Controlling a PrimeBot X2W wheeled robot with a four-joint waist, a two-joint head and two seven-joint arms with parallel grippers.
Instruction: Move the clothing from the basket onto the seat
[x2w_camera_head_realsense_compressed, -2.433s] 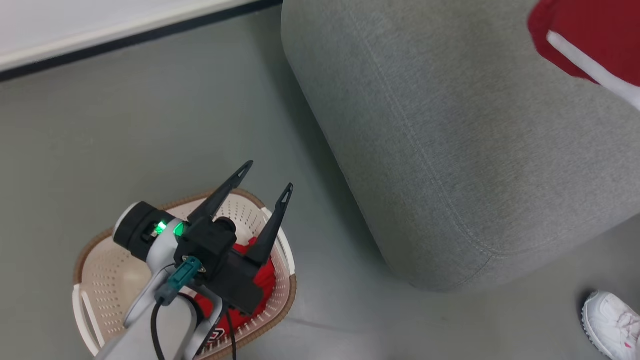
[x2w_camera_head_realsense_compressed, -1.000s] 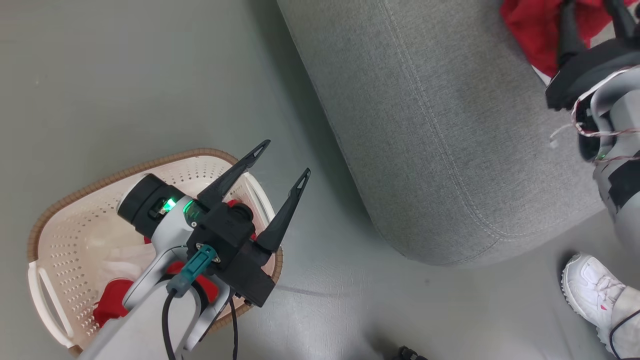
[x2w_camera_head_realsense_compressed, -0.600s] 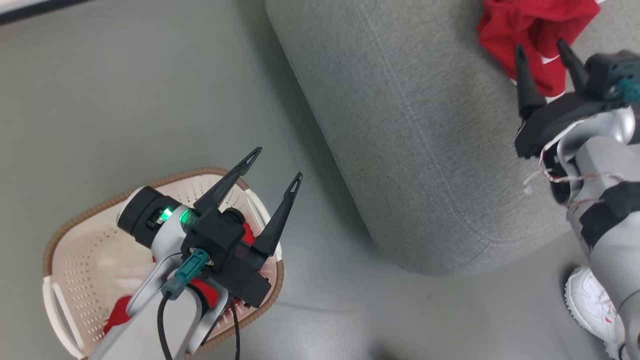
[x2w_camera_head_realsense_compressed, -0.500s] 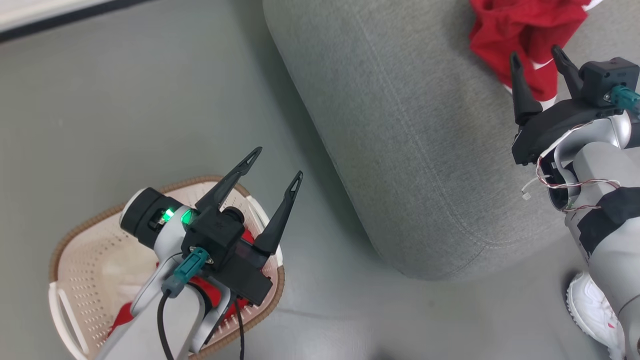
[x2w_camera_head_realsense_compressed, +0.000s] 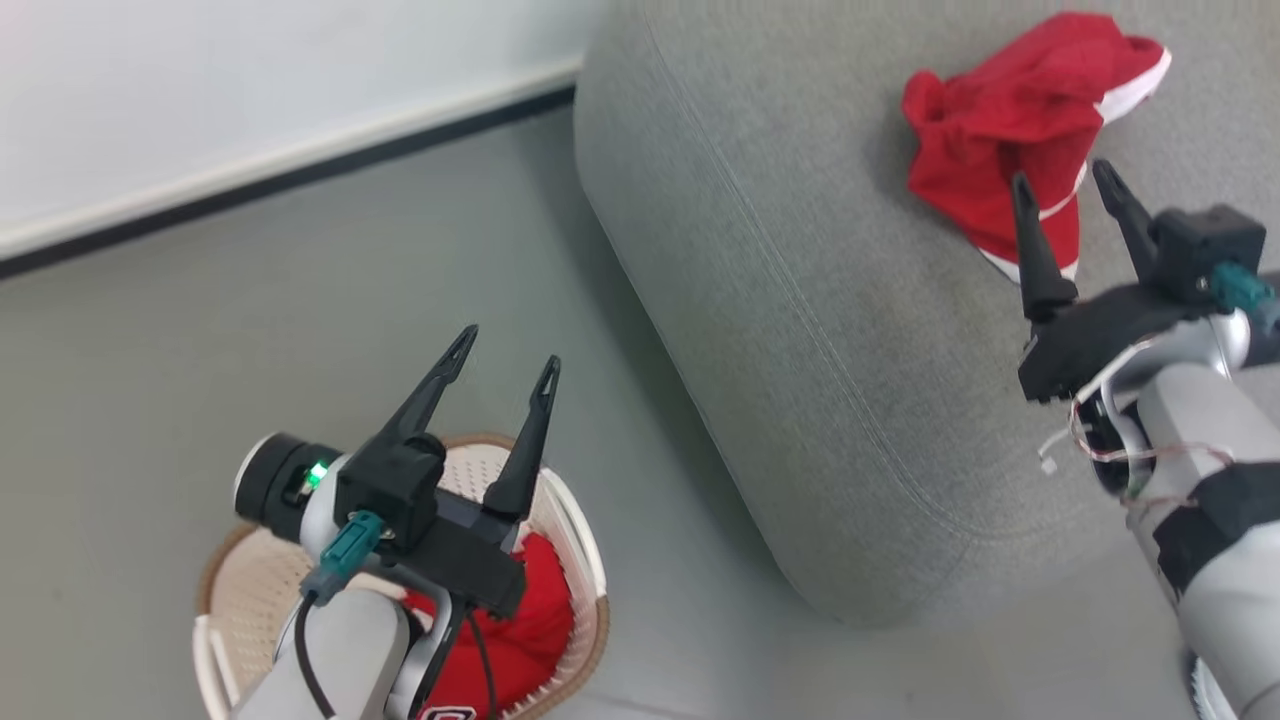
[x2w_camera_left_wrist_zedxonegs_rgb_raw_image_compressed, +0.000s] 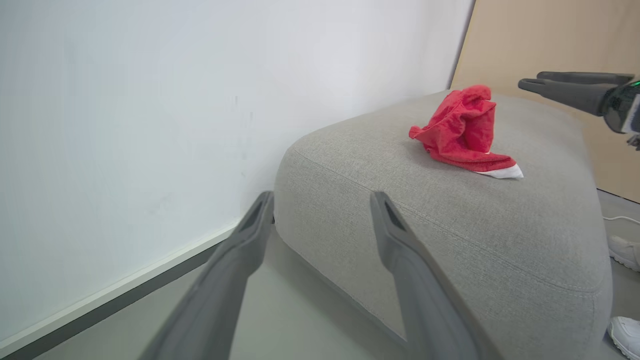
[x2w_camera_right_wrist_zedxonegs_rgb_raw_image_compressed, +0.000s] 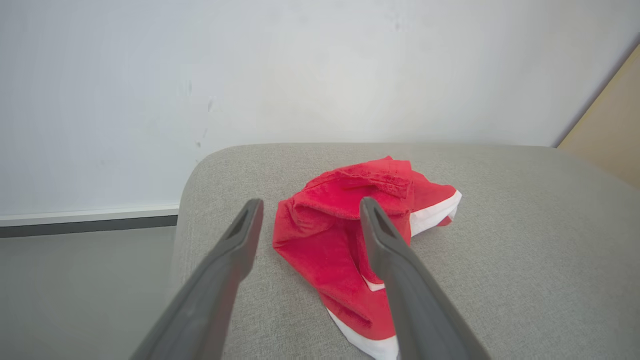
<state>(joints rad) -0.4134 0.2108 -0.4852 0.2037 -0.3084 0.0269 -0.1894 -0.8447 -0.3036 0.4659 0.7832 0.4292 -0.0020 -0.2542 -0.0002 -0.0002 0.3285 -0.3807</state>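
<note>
Red clothing (x2w_camera_head_realsense_compressed: 528, 612) inside the cream basket (x2w_camera_head_realsense_compressed: 256, 588)

Bright, even light (soft shadows), mostly sharp.

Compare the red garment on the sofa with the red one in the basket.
The sofa garment lies crumpled in the open on the grey sofa, white trim showing; the basket garment is partly hidden under the left arm inside the basket. The first is already in place, by the open right claw; the second is not yet moved, below the open left claw. Both are bright red, and neither is held.
</note>
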